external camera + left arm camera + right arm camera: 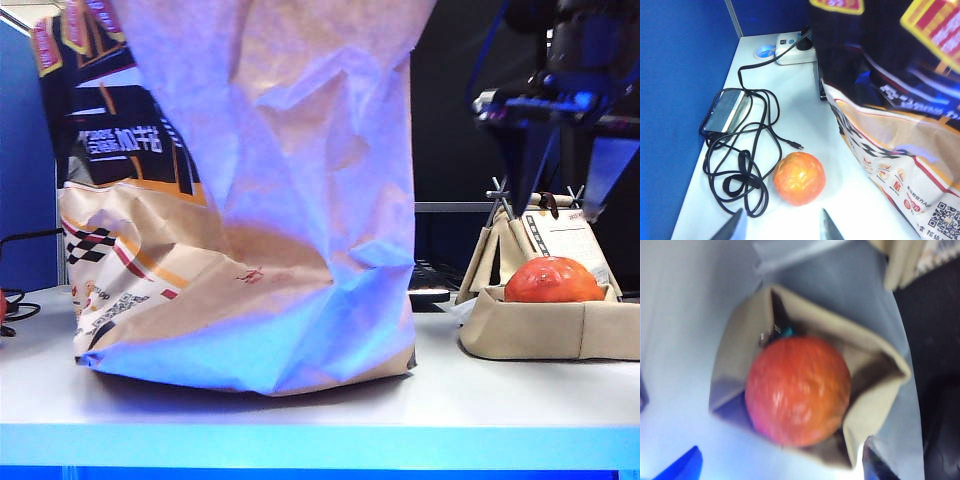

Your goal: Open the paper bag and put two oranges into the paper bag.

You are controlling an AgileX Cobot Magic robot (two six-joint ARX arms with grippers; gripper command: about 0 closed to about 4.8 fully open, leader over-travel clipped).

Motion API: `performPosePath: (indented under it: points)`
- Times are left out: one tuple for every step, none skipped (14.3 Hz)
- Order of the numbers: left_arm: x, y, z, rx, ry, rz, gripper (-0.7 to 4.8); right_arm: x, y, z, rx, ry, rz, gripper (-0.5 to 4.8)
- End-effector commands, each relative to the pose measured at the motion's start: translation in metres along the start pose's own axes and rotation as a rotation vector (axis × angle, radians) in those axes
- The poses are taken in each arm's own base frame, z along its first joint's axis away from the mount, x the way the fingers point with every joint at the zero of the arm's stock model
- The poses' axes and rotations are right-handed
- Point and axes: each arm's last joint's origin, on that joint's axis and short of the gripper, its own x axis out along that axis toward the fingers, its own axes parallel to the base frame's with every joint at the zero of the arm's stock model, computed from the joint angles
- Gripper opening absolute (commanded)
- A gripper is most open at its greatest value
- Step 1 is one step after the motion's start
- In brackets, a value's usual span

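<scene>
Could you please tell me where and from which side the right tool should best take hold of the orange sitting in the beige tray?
Probably from above. The orange sits low in the beige tray, whose raised walls shield its sides, leaving only its rounded top exposed. The right tool, open, hangs over it; lower it straight down and close across the widest middle, fingers slipping between fruit and walls.

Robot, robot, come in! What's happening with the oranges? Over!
Left hand open above loose orange, cables beside. Right hand open over tray orange. Bag stands.

Paper bag (250, 200) left on table (320, 410); orange (553, 280) in tray (540, 330) right.
</scene>
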Motion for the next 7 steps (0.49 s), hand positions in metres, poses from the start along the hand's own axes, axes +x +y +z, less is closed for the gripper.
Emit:
performPosePath:
  points:
    - [0.0, 0.0, 0.0, -0.002, 0.004, 0.005, 1.93, 0.008, 0.0, 0.007, 0.002, -0.019, -0.001, 4.1]
    - [0.0, 0.0, -0.001, 0.001, 0.008, 0.005, 1.93, 0.013, 0.0, 0.007, 0.001, -0.008, 0.0, 4.1]
    - [0.0, 0.0, -0.002, 0.005, 0.017, 0.006, 1.93, 0.024, 0.0, 0.009, 0.003, 0.025, -0.002, 4.11]
    - [0.0, 0.001, -0.002, 0.007, 0.021, 0.006, 1.93, 0.032, -0.001, 0.01, 0.003, 0.05, -0.002, 4.11]
    - [0.0, 0.001, -0.003, 0.009, 0.025, 0.007, 1.93, 0.038, -0.001, 0.01, 0.004, 0.072, -0.002, 4.1]
    - [0.0, 0.001, -0.003, 0.01, 0.026, 0.007, 1.93, 0.043, -0.001, 0.01, 0.004, 0.095, -0.003, 4.1]
    - [0.0, 0.001, -0.003, 0.009, 0.025, 0.007, 1.93, 0.048, -0.001, 0.01, 0.004, 0.118, -0.003, 4.1]
